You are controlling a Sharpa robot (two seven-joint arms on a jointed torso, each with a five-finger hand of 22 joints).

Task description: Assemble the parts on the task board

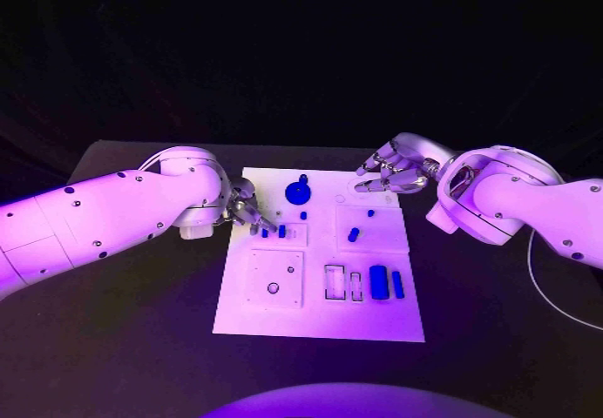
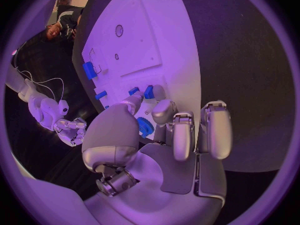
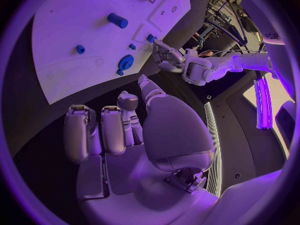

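- The left hand reaches over the task board's far-left edge, its fingertips at a small blue peg; whether it grips the peg I cannot tell.
- Just past its fingertips stands a second peg, and farther on a round blue gear.
- The right hand hovers off the board's far-right corner, fingers curled and holding nothing.
- Between the hands lie blue blocks.
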